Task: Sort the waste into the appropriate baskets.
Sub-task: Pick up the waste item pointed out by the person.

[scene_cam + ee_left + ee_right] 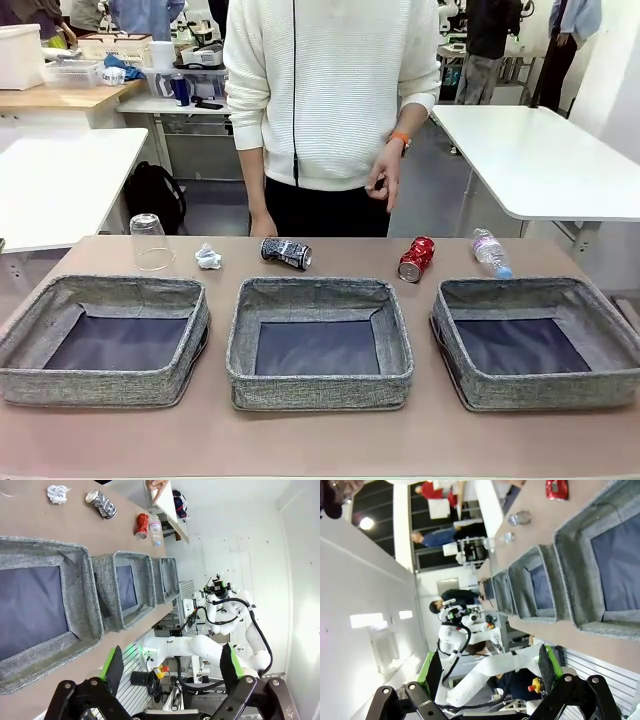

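Observation:
Three grey baskets stand in a row: left (100, 386), middle (320, 388), right (548, 392). Behind them the waste lies along the far edge. It is an upturned clear cup (150, 242), a white paper wad (208, 257), a crushed black-and-white can (287, 253), a crushed red can (416, 259) and a clear bottle (491, 252). My left gripper (172, 665) hangs open and holds nothing, off the table's left end beside a basket (80, 590). My right gripper (490, 667) is also open with nothing in it, off the right end near a basket (575, 575). The red can (556, 489) lies far ahead of it.
A person in a white sweater stands at the far side, one hand (383, 182) hanging above the table's edge. White tables stand behind at left (60, 185) and right (540, 160). A bare strip of brown table (320, 440) runs in front of the baskets.

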You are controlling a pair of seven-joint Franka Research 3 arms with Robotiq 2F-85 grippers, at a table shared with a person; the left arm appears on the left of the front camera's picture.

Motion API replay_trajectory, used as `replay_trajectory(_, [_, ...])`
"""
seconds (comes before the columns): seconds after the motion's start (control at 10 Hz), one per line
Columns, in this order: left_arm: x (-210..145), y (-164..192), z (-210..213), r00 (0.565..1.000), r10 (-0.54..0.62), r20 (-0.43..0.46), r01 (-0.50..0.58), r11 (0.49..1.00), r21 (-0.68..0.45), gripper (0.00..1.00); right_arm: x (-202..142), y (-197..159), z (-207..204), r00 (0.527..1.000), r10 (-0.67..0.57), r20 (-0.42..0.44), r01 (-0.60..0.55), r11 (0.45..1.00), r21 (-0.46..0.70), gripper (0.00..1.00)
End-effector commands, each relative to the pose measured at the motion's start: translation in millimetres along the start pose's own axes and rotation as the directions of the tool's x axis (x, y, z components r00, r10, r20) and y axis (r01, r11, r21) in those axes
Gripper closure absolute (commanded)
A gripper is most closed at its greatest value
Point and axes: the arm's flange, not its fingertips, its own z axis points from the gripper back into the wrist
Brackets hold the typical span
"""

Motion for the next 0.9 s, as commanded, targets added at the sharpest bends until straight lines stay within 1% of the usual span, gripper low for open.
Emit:
replay_trajectory(0.0, [2.7, -1.4, 1.3, 1.0, -0.021, 0.002, 0.021, 1.0, -0.017, 0.0, -2.1, 5.7, 2.0, 1.0, -0.011, -0.003, 0.011, 1.0, 0.013, 0.0])
replay_trajectory(0.8, [2.7, -1.4, 1.3, 1.0, -0.021, 0.002, 0.021, 1.0, -0.017, 0.0, -2.1, 5.7, 2.0, 1.0, -0.011, -0.003, 0.011, 1.0, 0.013, 0.0])
